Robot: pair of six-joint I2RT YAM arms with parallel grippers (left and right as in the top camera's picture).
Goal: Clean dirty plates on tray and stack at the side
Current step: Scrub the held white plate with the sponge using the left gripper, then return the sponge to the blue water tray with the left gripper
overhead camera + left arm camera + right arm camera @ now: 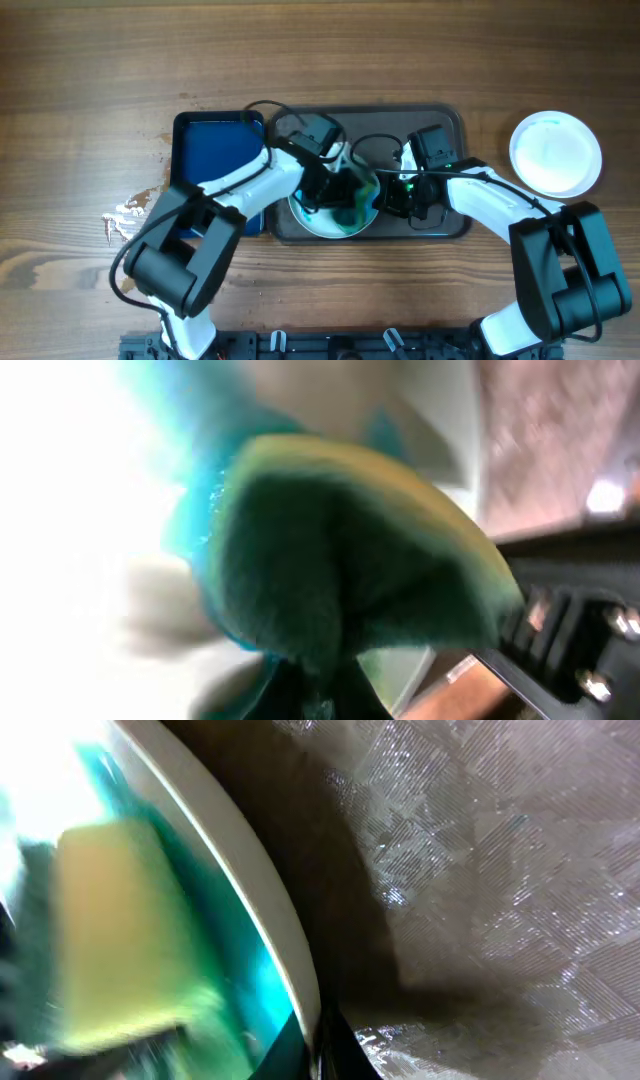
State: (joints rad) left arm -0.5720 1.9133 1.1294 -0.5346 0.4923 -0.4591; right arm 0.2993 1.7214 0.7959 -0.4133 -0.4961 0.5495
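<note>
One dirty plate (318,222), white with blue-green smears, lies in the left half of the dark tray (450,222). My left gripper (350,196) is shut on a green and yellow sponge (357,210) and presses it onto the plate's face. The left wrist view shows the sponge (340,560) against the bright white plate (70,480). My right gripper (397,196) is shut on the plate's right rim. The right wrist view shows that rim (250,890) between the fingers (335,1045), with the sponge (110,940) behind it. Another white plate (556,153) with a faint bluish tint sits on the table at the right.
A deep-blue tray (215,150) lies against the dark tray's left side, partly under my left arm. White flecks (130,210) mark the wooden table at the left. The textured tray floor (480,870) shows in the right wrist view.
</note>
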